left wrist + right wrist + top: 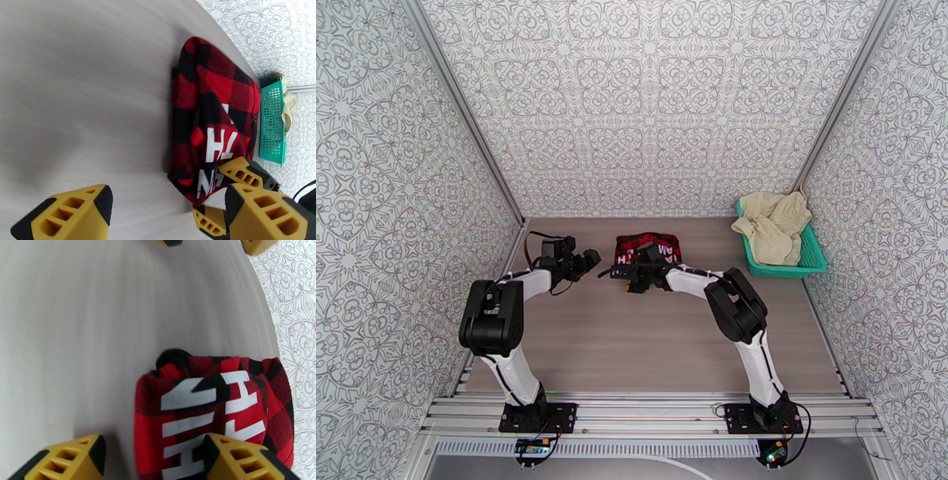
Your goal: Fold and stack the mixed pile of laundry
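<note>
The red-and-black checked flannel shirt point(648, 246) lies folded into a compact bundle at the far middle of the table, white lettering facing up point(205, 413). My right gripper point(616, 273) is at the bundle's front edge with its jaws open point(154, 443). One yellow finger point(245, 459) rests over the cloth and the other point(63, 461) stands over bare table. Just left of the shirt, my left gripper point(591, 259) hovers open point(168, 197) and holds nothing. Cream-beige cloth pieces point(774, 221) are heaped in the basket.
The teal mesh basket point(810, 264) stands at the far right against the patterned wall point(272, 122). Patterned walls enclose the table on three sides. Bare wooden tabletop point(632, 347) stretches between the shirt and the arm bases.
</note>
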{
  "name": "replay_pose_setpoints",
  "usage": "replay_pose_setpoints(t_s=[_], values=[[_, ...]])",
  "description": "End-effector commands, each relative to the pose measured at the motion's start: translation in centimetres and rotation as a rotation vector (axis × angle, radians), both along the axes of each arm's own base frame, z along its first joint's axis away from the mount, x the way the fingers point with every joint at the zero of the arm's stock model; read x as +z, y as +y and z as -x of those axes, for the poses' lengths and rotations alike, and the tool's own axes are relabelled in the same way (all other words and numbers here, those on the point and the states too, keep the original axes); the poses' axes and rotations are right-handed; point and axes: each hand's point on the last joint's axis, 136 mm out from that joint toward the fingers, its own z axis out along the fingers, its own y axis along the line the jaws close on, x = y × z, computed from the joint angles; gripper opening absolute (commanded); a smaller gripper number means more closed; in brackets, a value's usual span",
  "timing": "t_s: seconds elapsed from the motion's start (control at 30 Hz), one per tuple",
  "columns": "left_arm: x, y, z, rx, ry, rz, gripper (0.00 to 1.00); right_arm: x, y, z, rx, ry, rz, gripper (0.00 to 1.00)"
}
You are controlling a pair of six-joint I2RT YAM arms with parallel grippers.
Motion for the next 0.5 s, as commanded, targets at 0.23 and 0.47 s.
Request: replay_pose_setpoints(t_s=[0.23, 0.47], values=[[-1.4, -1.2, -1.4, 0.098, 0.081, 0.110, 0.82, 0.5, 0.1, -3.0, -0.055, -0.186, 0.030, 0.13], [-1.2, -4.2, -2.1, 0.140, 0.093, 0.229, 0.87, 4.8, 1.0, -1.5, -0.049, -0.184, -0.173, 0.00]])
